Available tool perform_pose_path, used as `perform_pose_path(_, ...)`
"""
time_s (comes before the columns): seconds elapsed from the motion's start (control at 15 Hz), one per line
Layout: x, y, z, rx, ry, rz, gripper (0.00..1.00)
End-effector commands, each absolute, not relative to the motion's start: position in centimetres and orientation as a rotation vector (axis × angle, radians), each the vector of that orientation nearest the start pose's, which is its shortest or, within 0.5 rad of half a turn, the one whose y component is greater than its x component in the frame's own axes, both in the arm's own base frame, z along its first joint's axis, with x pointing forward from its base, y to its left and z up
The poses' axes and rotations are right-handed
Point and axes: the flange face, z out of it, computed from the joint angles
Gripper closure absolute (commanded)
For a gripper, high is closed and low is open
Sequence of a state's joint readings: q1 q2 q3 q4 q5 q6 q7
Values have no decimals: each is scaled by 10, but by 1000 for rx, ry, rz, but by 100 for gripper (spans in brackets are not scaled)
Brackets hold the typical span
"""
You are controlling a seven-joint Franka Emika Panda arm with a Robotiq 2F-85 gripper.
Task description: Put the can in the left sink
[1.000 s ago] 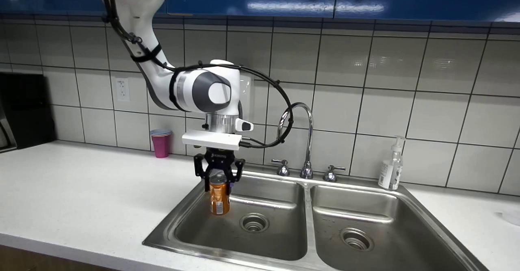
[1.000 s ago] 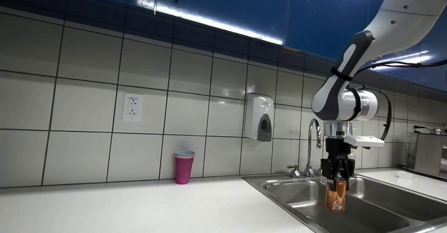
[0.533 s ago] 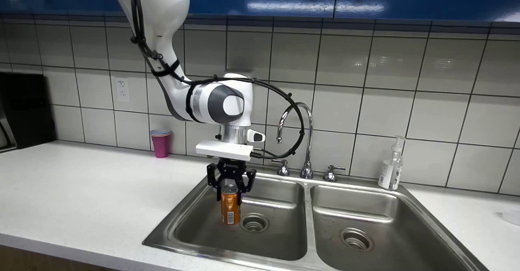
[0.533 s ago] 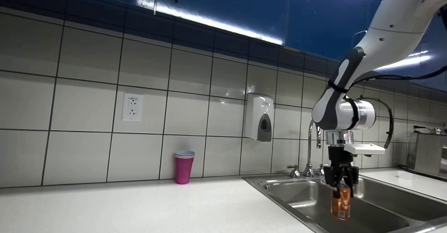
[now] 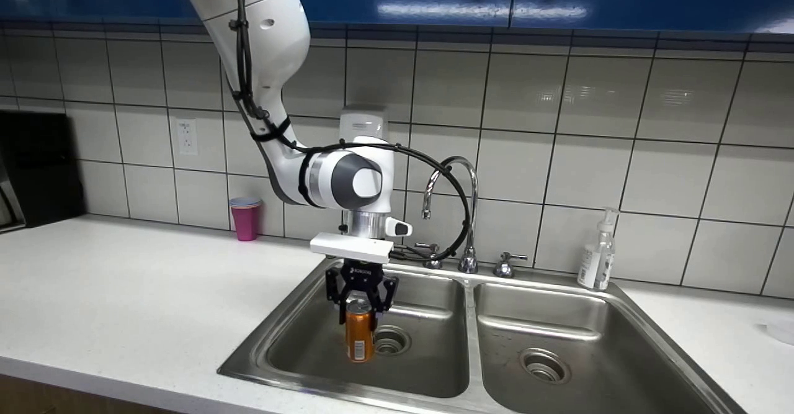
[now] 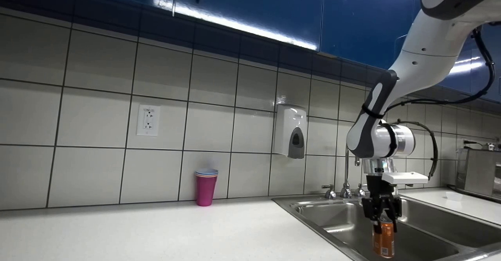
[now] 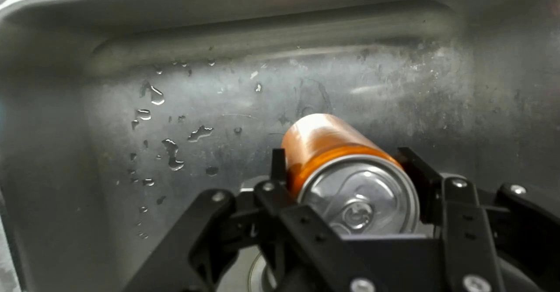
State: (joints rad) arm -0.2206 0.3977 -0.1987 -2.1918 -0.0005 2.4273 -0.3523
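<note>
The orange can (image 5: 360,339) with a silvery top stands about upright inside the left sink (image 5: 428,364), near the round drain (image 5: 392,341). I cannot tell whether its base touches the sink floor. My gripper (image 5: 358,322) points down, with its fingers on both sides of the can's upper part. The can (image 6: 385,239) and gripper (image 6: 385,229) also show in an exterior view, over the same basin (image 6: 340,222). In the wrist view the gripper (image 7: 342,154) is closed around the can (image 7: 323,136), whose lid faces the camera. The can's far underside is hidden.
The right basin (image 5: 558,315) lies beyond the steel divider (image 5: 472,339). A faucet (image 5: 472,215) rises behind the sink, with handles beside it. A soap bottle (image 5: 598,256) stands at the back right. Pink cups (image 5: 246,221) stand at the wall. A soap dispenser (image 6: 290,132) hangs there.
The gripper and can have moved together downward and, in an exterior view, to the right and nearer the camera, deeper into the left sink. The grip has not visibly changed.
</note>
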Motion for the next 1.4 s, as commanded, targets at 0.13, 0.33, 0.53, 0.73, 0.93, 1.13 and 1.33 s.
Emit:
perform_pose_path(0.13, 511, -233, 176, -3145, 111, 349, 62)
perform_pose_path(0.33, 518, -233, 164, -3137, 101, 387, 62)
perform_pose_path(0.53, 525, -232, 153, -3128, 89, 429, 62)
perform_pose_path(0.73, 531, -231, 138, -3120, 81, 479, 62)
perform_pose_path(0.93, 534, -231, 125, -3111, 74, 529, 62)
perform_pose_path(1.13, 536, -231, 116, -3099, 65, 572, 62)
perform_pose_path(1.33, 539, -232, 113, -3111, 57, 555, 62)
